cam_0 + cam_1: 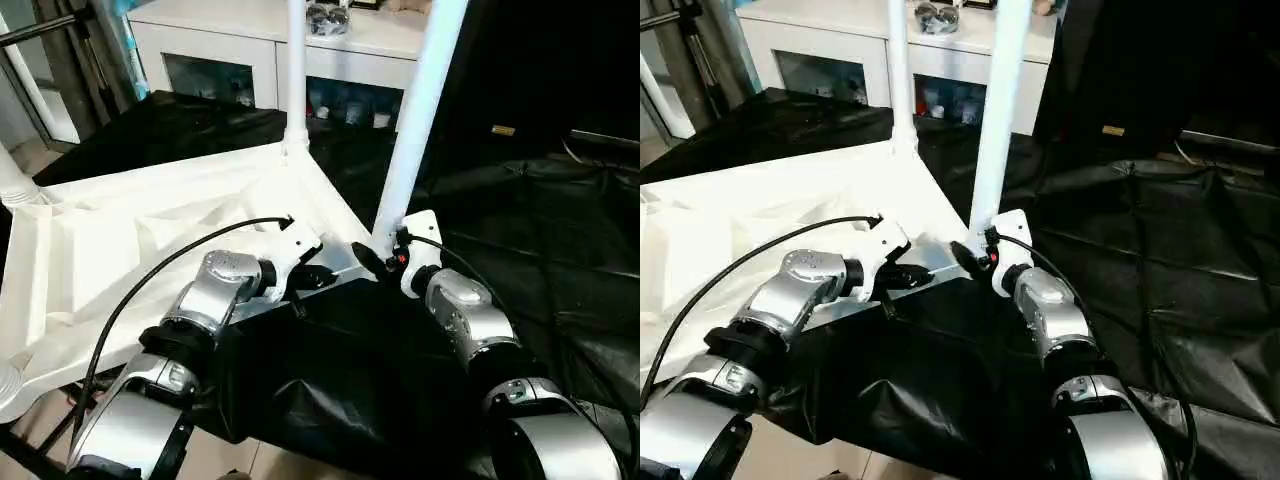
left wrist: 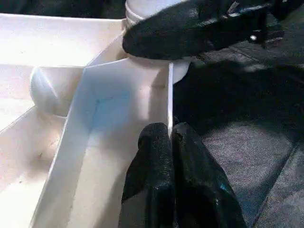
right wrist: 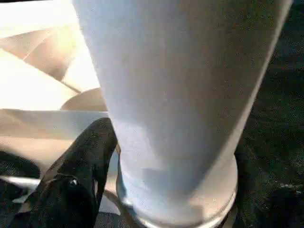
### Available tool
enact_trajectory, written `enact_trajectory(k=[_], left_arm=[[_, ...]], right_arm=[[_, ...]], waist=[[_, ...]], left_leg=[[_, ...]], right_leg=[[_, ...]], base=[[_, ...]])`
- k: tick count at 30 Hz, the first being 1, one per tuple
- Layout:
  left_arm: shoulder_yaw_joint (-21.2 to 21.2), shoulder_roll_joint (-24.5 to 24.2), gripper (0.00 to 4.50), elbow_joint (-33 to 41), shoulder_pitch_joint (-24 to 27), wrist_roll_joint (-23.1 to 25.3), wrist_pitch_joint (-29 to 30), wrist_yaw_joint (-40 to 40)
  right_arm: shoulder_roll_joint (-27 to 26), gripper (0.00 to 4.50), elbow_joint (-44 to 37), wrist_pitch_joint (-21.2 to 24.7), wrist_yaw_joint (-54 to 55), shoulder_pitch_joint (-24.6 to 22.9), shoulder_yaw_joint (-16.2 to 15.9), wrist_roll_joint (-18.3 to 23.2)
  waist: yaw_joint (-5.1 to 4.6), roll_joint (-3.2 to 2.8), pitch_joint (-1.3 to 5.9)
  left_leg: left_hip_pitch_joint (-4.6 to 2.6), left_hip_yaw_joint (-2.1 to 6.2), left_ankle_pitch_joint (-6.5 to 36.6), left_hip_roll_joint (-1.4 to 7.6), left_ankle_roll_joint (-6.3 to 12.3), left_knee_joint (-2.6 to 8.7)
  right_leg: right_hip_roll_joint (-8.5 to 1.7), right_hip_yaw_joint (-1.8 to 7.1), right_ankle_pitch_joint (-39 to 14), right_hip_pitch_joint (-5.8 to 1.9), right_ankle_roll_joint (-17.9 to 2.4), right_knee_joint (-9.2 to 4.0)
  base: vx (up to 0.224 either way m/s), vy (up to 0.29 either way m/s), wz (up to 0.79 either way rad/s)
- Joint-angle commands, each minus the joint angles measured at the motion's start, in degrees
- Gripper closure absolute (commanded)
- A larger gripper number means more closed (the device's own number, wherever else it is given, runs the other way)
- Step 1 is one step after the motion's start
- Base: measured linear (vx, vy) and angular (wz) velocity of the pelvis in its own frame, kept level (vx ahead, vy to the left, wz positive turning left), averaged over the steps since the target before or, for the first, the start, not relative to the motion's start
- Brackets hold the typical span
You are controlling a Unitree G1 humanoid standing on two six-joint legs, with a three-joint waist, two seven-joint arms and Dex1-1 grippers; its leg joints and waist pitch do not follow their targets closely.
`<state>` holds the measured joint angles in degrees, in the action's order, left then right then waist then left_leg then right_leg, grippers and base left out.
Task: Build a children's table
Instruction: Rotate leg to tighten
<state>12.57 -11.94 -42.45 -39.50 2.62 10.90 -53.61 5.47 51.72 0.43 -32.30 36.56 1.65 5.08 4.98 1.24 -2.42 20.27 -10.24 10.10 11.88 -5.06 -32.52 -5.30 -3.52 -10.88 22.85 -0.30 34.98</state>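
- Black sheeting (image 1: 330, 390) covered the bench, with a white cabinet (image 1: 230, 50) with glass doors at the far side.
- On the sheeting, to the left, lay the children's table (image 1: 120, 250), upside down, ribbed underside up, all white plastic.
- At least three tapered legs stood upright in corner sockets, among them a far leg (image 1: 296, 60) and a near leg (image 1: 420, 110) at the near right corner.
- The left pincer (image 2: 170, 142) was closed, pinching the thin raised rim just beside that corner.
- The right pincer (image 1: 375, 258) sat at the base of the near leg; whether it gripped could not be told.
- By the look of it, the plastic was light, stiff and smooth, so slippery; holding low near the socket seemed safest.
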Motion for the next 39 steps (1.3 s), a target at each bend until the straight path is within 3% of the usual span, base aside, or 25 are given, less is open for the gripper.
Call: enact_trajectory(k=[1, 8, 11, 20, 23, 26, 27, 34, 39], left_arm=[[0.6, 1.6, 4.5, 2.6, 0.0, -2.9, -2.2, -3.6], [1.6, -2.9, 4.5, 6.0, 2.7, -4.0, -3.8, -11.7], [1.4, -4.6, 4.5, 7.1, 3.4, -4.9, -3.5, -15.3], [2.9, -9.2, 4.5, 11.3, 5.7, -6.2, -2.0, -24.3], [3.0, -9.5, 4.5, 11.9, 6.0, -6.6, -1.5, -25.1], [3.0, -9.6, 4.5, 12.3, 6.2, -6.8, -0.8, -25.8], [3.0, -9.6, 4.5, 12.5, 6.3, -6.7, -0.8, -25.8], [2.7, -8.8, 4.5, 12.2, 6.2, -6.4, -1.4, -24.0], [1.5, -5.8, 4.5, 9.6, 4.5, -4.6, -1.7, -16.6]], right_arm=[[-1.4, 0.53, 1.3, 1.1, -7.3, -1.4, -5.1, -1.0], [4.3, 0.38, -3.5, 0.3, -20.8, -3.4, -7.5, -0.4], [6.3, 0.38, -5.7, 0.6, -26.4, -4.5, -8.4, 0.1], [9.8, 0.61, -10.8, 6.7, -38.3, -6.7, -10.7, 2.5], [10.1, 0.99, -11.6, 7.5, -39.2, -7.1, -10.9, 2.7], [10.3, 1.09, -12.3, 8.1, -39.7, -7.4, -11.0, 2.9], [10.3, 1.36, -12.5, 8.3, -39.8, -7.5, -11.0, 2.9], [9.9, 1.7, -13.6, 9.0, -39.1, -8.3, -11.2, 3.0], [6.8, 1.75, -10.6, 7.7, -29.5, -7.6, -9.6, 1.3]], waist=[[-0.13, 0.19, 3.06], [0.1, 0.11, 3.37], [0.34, 0.09, 3.41], [0.41, 0.07, 3.07], [0.38, 0.02, 3.17], [0.43, 0.07, 3.32], [0.46, 0.05, 3.37], [0.6, 0.06, 3.18], [0.47, 0.11, 3.06]], left_leg=[[0.01, 0.07, 13.8, 1.1, 1.6, 3.87], [0.16, -0.19, 8.6, 1.22, 3.99, 3.33], [0.15, -0.3, 8.4, 1.38, 4.74, 3.18], [-0.03, -0.3, 11.6, 1.6, 3.39, 3.56], [-0.05, -0.27, 11.1, 1.61, 2.94, 3.54], [0.01, -0.34, 9.2, 1.5, 3.36, 3.32], [-0.02, -0.4, 8.7, 1.46, 3.7, 3.22], [-0.09, -0.32, 10.6, 1.54, 3.0, 3.43], [-0.17, -0.31, 11.1, 1.48, 2.25, 3.54]], right_leg=[[-2.76, 2.22, -13.9, -2.51, -10.8, -4.65], [-2.45, 2.06, -3.9, -2.92, -13.9, -3.52], [-2.42, 1.96, -2.5, -2.98, -14.8, -3.24], [-2.65, 2.07, -8.7, -2.68, -14.2, -3.82], [-2.63, 2.06, -7.9, -2.66, -14.4, -3.64], [-2.61, 2.06, -4.9, -2.8, -15.0, -3.35], [-2.55, 2.06, -3.9, -2.77, -15.2, -3.26], [-2.65, 2.05, -7.6, -2.7, -14.4, -3.64], [-2.74, 2.18, -8.7, -2.48, -13.8, -3.85]], base=[[0.0, 0.0, 0.0], [0.0, 0.0, 0.0], [0.0, 0.0, 0.0], [0.0, 0.0, 0.0], [0.0, 0.0, 0.0], [0.0, 0.0, 0.0], [0.0, 0.0, 0.0], [0.0, 0.0, 0.0], [0.0, 0.0, 0.0]])
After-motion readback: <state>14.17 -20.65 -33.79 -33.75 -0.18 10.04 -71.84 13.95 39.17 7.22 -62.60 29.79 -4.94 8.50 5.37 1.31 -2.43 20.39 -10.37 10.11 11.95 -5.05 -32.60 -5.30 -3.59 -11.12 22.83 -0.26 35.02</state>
